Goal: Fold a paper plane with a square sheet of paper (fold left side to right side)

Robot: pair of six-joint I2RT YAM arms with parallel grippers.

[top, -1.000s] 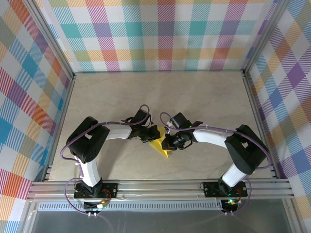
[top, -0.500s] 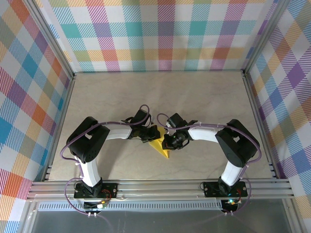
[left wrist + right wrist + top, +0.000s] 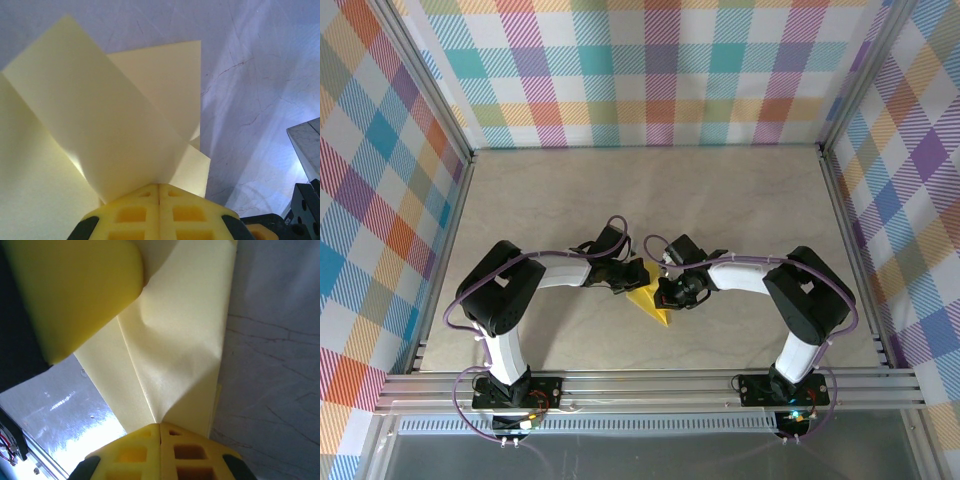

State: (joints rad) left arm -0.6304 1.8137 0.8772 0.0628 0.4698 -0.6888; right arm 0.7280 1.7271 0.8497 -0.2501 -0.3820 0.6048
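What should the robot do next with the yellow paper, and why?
Probably open the left gripper and let go. Both it and the right gripper are pinched shut on the folded paper, whose flaps stand up loose above the table. One gripper likely needs to be free to press the crease flat.

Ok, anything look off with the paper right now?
Slightly: the yellow paper has a dent and buckle beside its crease in the right wrist view, and its folded layers fan apart in the left wrist view. No tear visible.
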